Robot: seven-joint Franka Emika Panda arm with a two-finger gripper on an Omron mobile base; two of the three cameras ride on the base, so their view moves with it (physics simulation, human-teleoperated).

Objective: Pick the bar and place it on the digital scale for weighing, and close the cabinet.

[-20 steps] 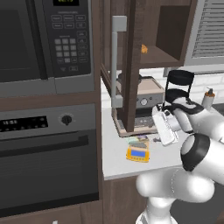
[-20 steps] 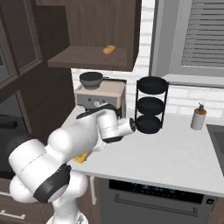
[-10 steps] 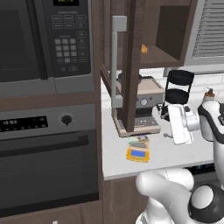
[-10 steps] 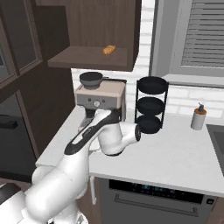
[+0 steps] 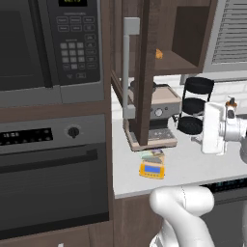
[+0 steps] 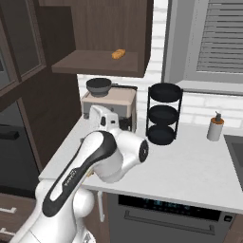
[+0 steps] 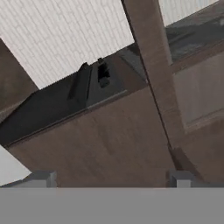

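Swinging my wide-open gripper [image 7: 111,181] toward the dark brown wooden cabinet's door [image 5: 143,72]; the greenish-grey bar [image 5: 153,154] sits weighed on the yellow-orange digital scale [image 5: 151,169], and next I judge a push shuts it.

Counter [image 5: 193,169] w/ digital scale [image 5: 151,169], coffee machine [image 5: 155,116], black rack [image 5: 194,105].

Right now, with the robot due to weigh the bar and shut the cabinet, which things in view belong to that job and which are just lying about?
Job:
- bar, lying on the digital scale
- cabinet, door open
- gripper, open

Lying about:
- coffee machine
- black tiered rack
- soap bottle
- small orange object on the cabinet shelf
- microwave
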